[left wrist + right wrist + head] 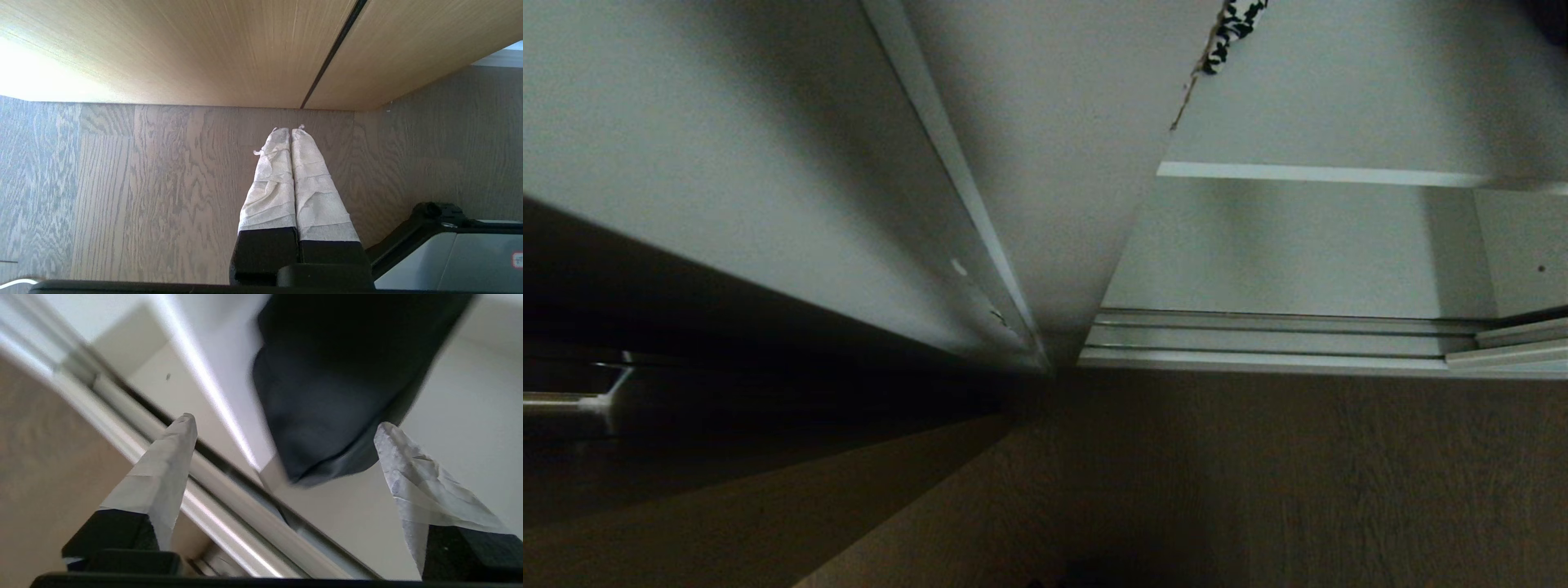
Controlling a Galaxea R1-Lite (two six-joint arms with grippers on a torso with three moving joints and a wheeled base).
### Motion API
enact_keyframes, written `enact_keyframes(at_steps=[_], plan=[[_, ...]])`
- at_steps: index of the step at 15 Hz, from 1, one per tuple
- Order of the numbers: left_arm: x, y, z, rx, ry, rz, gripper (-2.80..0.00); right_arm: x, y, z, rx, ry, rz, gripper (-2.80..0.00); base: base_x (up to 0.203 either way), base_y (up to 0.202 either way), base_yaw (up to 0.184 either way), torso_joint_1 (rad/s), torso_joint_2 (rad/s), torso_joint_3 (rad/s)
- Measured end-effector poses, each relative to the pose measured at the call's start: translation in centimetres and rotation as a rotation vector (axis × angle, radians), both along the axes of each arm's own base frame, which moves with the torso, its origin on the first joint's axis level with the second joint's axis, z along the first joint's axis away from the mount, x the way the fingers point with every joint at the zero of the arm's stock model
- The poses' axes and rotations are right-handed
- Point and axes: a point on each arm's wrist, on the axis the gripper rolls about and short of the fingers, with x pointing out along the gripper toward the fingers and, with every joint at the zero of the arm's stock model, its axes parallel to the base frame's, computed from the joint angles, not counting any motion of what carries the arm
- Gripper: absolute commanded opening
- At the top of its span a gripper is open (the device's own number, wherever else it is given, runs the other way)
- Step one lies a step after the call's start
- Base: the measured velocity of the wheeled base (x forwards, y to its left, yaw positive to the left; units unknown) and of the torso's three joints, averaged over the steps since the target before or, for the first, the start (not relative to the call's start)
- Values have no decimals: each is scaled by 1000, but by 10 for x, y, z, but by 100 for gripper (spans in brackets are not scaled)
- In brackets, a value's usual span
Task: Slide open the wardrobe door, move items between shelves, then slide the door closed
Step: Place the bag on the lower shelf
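Resting on a white shelf (pixel 229 355) inside the wardrobe, the black fabric item (pixel 327 408) lies with one rounded corner reaching past the shelf's front edge, blurred in the right wrist view. The right gripper (pixel 286 430) sits just in front of it with its tape-wrapped fingers (pixel 163 473) spread wide apart and nothing between them; the fabric is beyond the tips, not gripped. Below runs the silver floor track (pixel 229 514) of the wardrobe. In the head view the sliding wardrobe door (pixel 727 180), pale with a thin metal frame, stands to the left, and the opening to the right shows a lower white shelf edge (pixel 1307 173) and the track (pixel 1274 336) above the wooden floor (pixel 1258 474). The left gripper (pixel 291 130) hangs over the floor (pixel 143 183) near a wood-grain door (pixel 204 49), its wrapped fingers pressed together, empty
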Motion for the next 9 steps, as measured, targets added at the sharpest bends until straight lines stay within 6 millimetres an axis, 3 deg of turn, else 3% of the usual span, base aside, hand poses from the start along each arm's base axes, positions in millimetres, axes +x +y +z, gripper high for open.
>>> enact_keyframes(at_steps=[9], plan=[[0,0,0,0,0,0,-280,37,-5,9,238,-92,48,0,0,0,0,0,0,0]])
